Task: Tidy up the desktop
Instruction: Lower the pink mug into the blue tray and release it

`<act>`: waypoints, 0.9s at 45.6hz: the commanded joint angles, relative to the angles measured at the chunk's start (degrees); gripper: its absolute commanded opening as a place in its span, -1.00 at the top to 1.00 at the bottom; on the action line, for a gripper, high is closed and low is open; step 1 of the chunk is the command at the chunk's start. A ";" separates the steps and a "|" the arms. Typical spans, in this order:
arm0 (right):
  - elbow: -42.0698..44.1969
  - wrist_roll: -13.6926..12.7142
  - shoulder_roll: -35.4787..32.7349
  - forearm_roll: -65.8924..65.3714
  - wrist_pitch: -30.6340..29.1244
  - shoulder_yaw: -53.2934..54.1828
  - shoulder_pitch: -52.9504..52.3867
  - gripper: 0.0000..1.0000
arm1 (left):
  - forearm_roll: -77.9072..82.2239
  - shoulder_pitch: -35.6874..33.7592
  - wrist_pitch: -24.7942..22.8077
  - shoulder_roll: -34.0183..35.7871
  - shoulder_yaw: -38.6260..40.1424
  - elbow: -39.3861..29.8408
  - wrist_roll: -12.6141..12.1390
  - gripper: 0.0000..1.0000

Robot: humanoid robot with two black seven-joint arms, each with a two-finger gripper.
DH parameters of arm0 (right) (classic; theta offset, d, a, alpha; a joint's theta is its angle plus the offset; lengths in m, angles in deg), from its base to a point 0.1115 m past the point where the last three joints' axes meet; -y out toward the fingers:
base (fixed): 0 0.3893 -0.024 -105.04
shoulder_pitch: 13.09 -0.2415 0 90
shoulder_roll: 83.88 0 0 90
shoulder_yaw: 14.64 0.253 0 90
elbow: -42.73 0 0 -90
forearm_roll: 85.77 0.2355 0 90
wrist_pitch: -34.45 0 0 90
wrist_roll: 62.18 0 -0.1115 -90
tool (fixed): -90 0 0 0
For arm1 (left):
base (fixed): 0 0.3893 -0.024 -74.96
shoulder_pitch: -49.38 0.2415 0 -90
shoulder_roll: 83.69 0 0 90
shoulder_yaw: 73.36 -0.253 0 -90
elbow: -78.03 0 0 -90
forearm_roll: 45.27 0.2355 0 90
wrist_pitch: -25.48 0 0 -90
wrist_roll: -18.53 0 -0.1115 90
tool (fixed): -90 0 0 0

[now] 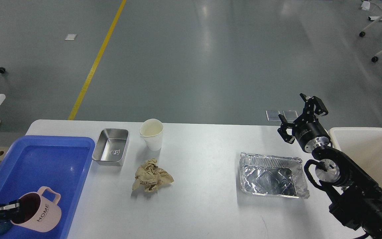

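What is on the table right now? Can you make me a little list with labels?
table: white desktop
left side: blue tray
in tray: pink mug, tilted, left gripper shut on its rim
by tray: steel tin
middle: paper cup, upright
nearer middle: crumpled paper
right side: foil tray
far right: white bin
right gripper: open, empty, raised above the table's far edge
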 commanded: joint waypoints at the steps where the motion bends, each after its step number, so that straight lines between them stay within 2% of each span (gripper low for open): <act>1: 0.00 0.00 -0.04 0.00 0.00 -0.01 0.00 -1.00 | 0.15 0.32 -0.06 -0.01 -0.03 0.00 0.08 0.79; 8: 0.26 0.00 -0.04 0.00 0.00 -0.01 0.00 -1.00 | 0.15 0.50 -0.06 -0.01 -0.03 0.88 -0.01 0.76; 16: 0.26 0.00 -0.13 0.00 0.00 -0.01 0.08 -1.00 | 0.15 0.68 -0.06 -0.10 -0.03 2.20 -0.01 0.53; 28: 0.17 0.00 -0.13 0.00 0.00 -0.01 0.08 -1.00 | 0.15 0.68 -0.15 -0.28 -0.03 3.08 -0.01 0.40; 41: 0.17 0.00 -0.13 0.00 0.00 -0.01 0.00 -1.00 | -0.11 0.59 -0.32 -1.86 0.58 4.49 -0.10 0.11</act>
